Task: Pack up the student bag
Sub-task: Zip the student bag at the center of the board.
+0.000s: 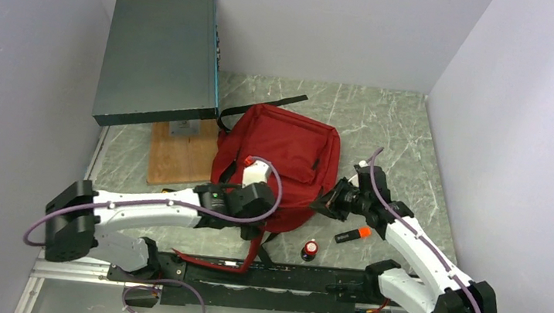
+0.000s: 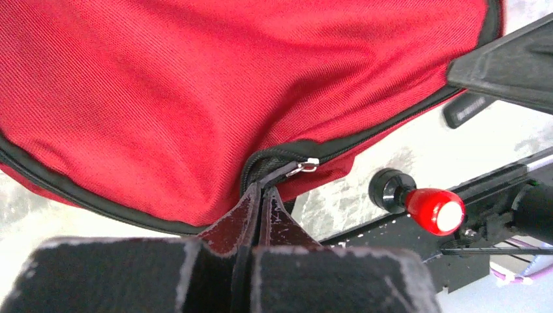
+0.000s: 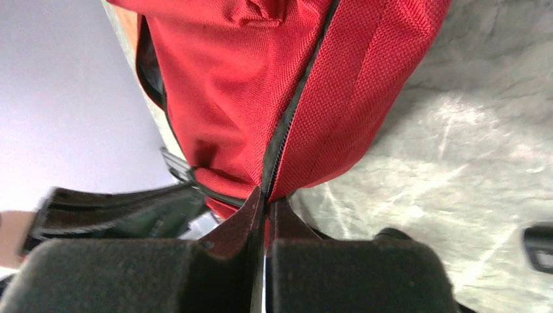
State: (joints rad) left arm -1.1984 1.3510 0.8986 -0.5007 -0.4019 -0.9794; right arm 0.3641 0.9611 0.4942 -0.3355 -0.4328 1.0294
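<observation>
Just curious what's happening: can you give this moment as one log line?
left gripper: shut on zip seam of dark red fabric backpack | right gripper: shut on its zip seam

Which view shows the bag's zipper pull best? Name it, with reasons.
Left wrist view: the silver zipper pull sits close and sharp at the edge of the student bag. Right wrist view shows only the zip track, no pull. Top external view is too distant to resolve it.

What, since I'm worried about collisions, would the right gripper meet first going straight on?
The student bag: the right gripper, jaws shut, seems to pinch its black zip seam, so fabric comes first.
</observation>
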